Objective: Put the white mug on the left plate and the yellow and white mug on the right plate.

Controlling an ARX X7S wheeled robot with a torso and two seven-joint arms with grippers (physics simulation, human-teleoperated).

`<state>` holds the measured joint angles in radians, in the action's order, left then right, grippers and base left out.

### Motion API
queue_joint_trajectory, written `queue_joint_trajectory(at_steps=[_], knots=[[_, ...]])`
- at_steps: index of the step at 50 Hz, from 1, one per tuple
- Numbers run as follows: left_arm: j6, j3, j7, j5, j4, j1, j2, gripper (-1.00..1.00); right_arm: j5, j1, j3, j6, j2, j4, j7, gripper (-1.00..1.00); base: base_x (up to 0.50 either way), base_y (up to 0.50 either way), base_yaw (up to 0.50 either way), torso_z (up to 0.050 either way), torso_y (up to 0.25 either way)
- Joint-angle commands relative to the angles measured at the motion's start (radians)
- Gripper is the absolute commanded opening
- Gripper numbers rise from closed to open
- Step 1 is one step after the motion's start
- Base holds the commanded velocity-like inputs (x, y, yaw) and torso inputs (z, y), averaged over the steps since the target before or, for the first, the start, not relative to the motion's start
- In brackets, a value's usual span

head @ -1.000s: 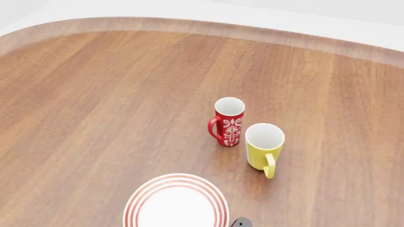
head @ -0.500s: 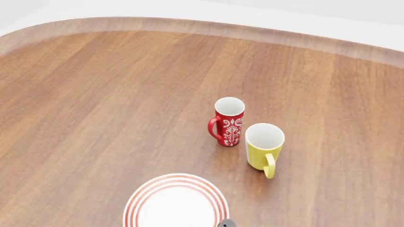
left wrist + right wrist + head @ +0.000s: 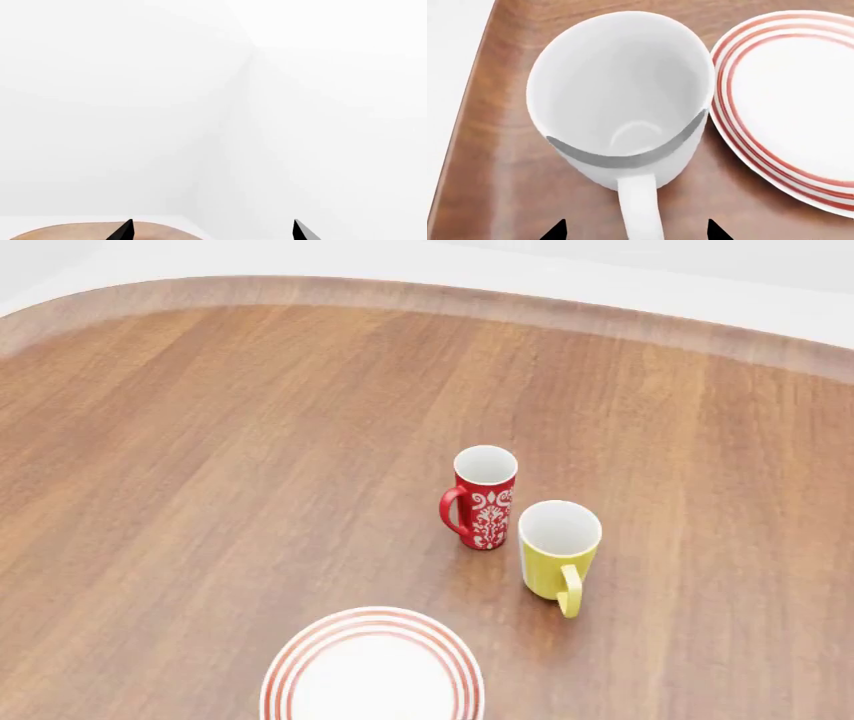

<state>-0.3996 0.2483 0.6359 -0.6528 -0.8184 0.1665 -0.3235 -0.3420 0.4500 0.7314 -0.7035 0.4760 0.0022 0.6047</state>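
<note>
Now, white mug [image 3: 620, 95]: rigid, glossy, probably slippery and breakable; upright centre frame, beside a plate [image 3: 800, 100].
Hold: handle, lower centre.
Right gripper [image 3: 635, 231]: tips apart, empty.
Left gripper [image 3: 212, 231]: spread, empty.

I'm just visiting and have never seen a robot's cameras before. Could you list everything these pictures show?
Table: one, brown wood, under everything.
Red mug: one, red with white pattern, upright mid-table in the head view.
Yellow mug: one, yellow outside and white inside, upright just beside the red mug, handle toward the robot.
Plate: one in the head view, white with red rings, near edge.
White mug: one, plain white, upright beside a red-ringed plate in the right wrist view; whether that is the same plate, I cannot tell.
Left gripper: black fingertips apart, facing a white wall.
Right gripper: black fingertips apart, either side of the white mug's handle.
</note>
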Motion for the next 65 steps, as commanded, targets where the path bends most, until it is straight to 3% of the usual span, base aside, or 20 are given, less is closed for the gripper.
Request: queue_joint_trajectory(at_steps=[1, 13, 14, 22, 33, 41, 50, 65], knots=[[-0.002, -0.002, 0.007, -0.01, -0.007, 0.0, -0.004, 1.0, -0.002, 0.01, 0.008, -0.005, -0.01, 0.033, 0.009, 1.0, 0.0, 0.0, 0.0, 0.0, 0.0], [-0.007, -0.004, 0.024, -0.02, -0.014, 0.007, -0.007, 1.0, -0.014, 0.042, 0.005, -0.024, -0.011, 0.069, 0.03, 1.0, 0.0, 0.0, 0.0, 0.0, 0.0], [-0.009, -0.005, 0.027, -0.021, -0.016, 0.009, -0.007, 1.0, -0.007, 0.043, 0.004, -0.021, -0.012, 0.077, 0.02, -1.0, 0.0, 0.0, 0.0, 0.0, 0.0], [-0.001, -0.016, 0.027, -0.009, -0.014, 0.004, -0.004, 1.0, -0.012, 0.025, 0.007, -0.045, 0.014, -0.015, 0.004, -1.0, 0.0, 0.0, 0.0, 0.0, 0.0], [0.006, -0.022, 0.025, -0.006, 0.0, 0.011, -0.008, 1.0, -0.015, -0.001, 0.017, -0.091, 0.092, -0.321, -0.034, -1.0, 0.0, 0.0, 0.0, 0.0, 0.0], [0.016, -0.022, 0.022, -0.004, 0.007, 0.01, -0.009, 1.0, -0.059, 0.018, -0.085, -0.123, 0.1, -0.443, -0.096, -1.0, 0.0, 0.0, 0.0, 0.0, 0.0], [0.024, -0.021, 0.02, -0.005, 0.012, 0.009, -0.013, 1.0, -0.143, 0.06, -0.278, -0.144, 0.047, -0.345, -0.166, -1.0, 0.0, 0.0, 0.0, 0.0, 0.0], [0.027, -0.013, 0.023, -0.022, 0.011, 0.004, -0.021, 1.0, -0.123, 0.173, -0.298, -0.133, -0.052, -0.092, -0.186, -1.0, 0.0, 0.0, 0.0, 0.0, 0.0]])
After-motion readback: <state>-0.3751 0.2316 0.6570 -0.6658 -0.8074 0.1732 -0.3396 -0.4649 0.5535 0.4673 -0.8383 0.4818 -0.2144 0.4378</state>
